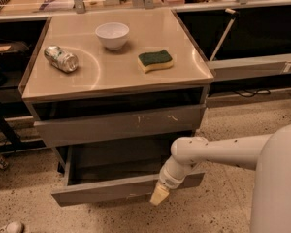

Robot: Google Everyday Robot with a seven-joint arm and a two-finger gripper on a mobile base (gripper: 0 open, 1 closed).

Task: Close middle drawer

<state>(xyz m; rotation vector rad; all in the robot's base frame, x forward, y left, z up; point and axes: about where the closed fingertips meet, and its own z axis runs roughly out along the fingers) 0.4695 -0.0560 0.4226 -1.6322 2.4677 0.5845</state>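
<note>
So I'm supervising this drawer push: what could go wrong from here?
The gripper is at the front of the middle drawer, right of centre, so an off-centre push might skew and jam it. A hard slam might roll the can lying sideways on the cabinet top.

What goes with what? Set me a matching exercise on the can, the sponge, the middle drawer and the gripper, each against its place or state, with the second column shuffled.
Column one:
1. can
2. sponge
3. middle drawer
4. gripper

Column two:
a. pulled out from the cabinet
b. down at the drawer's front panel, right of its centre
c. lying on its side, left part of the cabinet top
d. green side up, right part of the cabinet top

Pairs: 1-c, 2-d, 3-a, 4-b.
</note>
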